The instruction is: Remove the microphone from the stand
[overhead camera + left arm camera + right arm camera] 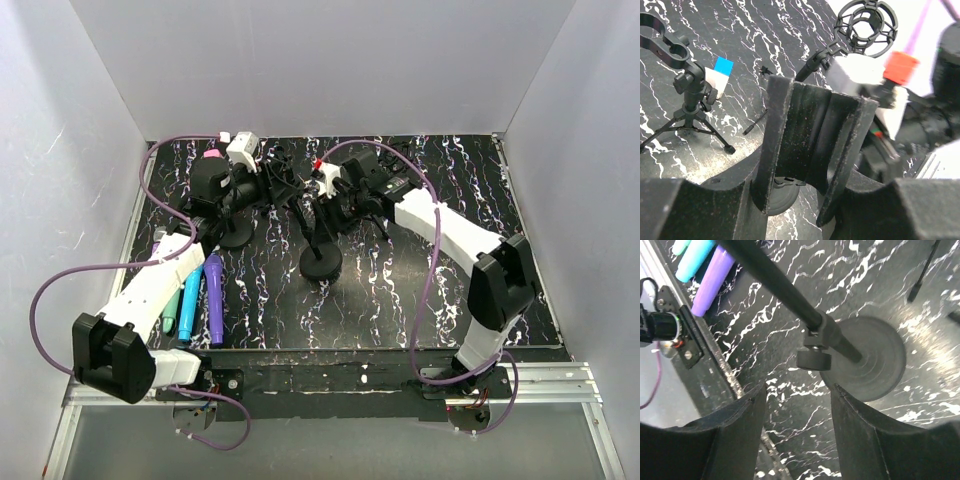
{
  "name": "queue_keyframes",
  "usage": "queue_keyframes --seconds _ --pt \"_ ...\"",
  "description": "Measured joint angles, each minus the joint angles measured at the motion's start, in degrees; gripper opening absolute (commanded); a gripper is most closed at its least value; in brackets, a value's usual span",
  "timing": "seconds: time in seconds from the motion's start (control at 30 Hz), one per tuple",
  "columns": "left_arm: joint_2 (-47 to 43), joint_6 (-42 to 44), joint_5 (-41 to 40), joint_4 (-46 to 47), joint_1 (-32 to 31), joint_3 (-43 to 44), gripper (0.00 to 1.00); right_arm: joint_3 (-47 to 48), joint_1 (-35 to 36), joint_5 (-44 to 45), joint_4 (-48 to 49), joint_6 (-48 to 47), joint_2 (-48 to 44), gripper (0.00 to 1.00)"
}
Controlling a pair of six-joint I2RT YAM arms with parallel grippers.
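Three microphones lie flat at the front left: teal (172, 305), blue (190, 305) and purple (214, 298). I see no microphone seated in a stand. My left gripper (228, 195) is shut on the black U-shaped clip (807, 135) of the middle stand, whose round base (782, 197) shows below; the clip's channel looks empty. My right gripper (335, 200) hangs open over the middle stand, its fingers (860, 425) apart with nothing between them. That stand's pole (775, 280), knob (814, 360) and round base (875, 365) lie just beyond. A pink tip (212, 155) by the left wrist is unclear.
A small tripod stand (690, 105) with an empty clip and a black shock mount (866, 25) stand at the back. A blue and white block (720, 72) lies on the marbled mat. White walls close three sides; a metal rail (330, 380) runs along the near edge.
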Motion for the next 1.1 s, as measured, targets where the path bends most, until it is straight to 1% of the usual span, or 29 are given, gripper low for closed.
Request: queue_keyframes --seconds 0.07,0.2,0.37,0.47,0.87,1.0,1.1 --pt "-0.68 0.57 0.46 0.02 -0.02 -0.52 0.00 0.07 -0.76 -1.60 -1.14 1.95 1.60 0.55" --pt "-0.85 1.49 1.33 -0.13 -0.09 -0.57 0.00 0.76 -2.01 -6.75 -1.86 5.31 3.63 0.55" --pt "-0.90 2.93 3.30 -0.13 -0.09 -0.57 0.00 2.21 -3.65 -14.12 -1.75 8.55 5.09 0.62" --pt "-1.07 3.50 3.74 -0.33 -0.09 -0.57 0.00 3.43 -4.87 -17.25 -1.66 10.27 6.84 0.62" --pt "-1.51 4.37 4.61 -1.16 -0.13 -0.61 0.00 3.67 -5.86 -17.11 -1.86 13.00 9.16 0.58" --pt "-1.51 4.39 4.63 -1.14 -0.13 -0.63 0.00 4.31 -5.84 -17.57 -1.79 13.18 10.97 0.55" --pt "-1.51 4.42 4.63 -1.14 -0.13 -0.66 0.00 4.39 -5.84 -18.43 -1.73 13.62 12.28 0.49"
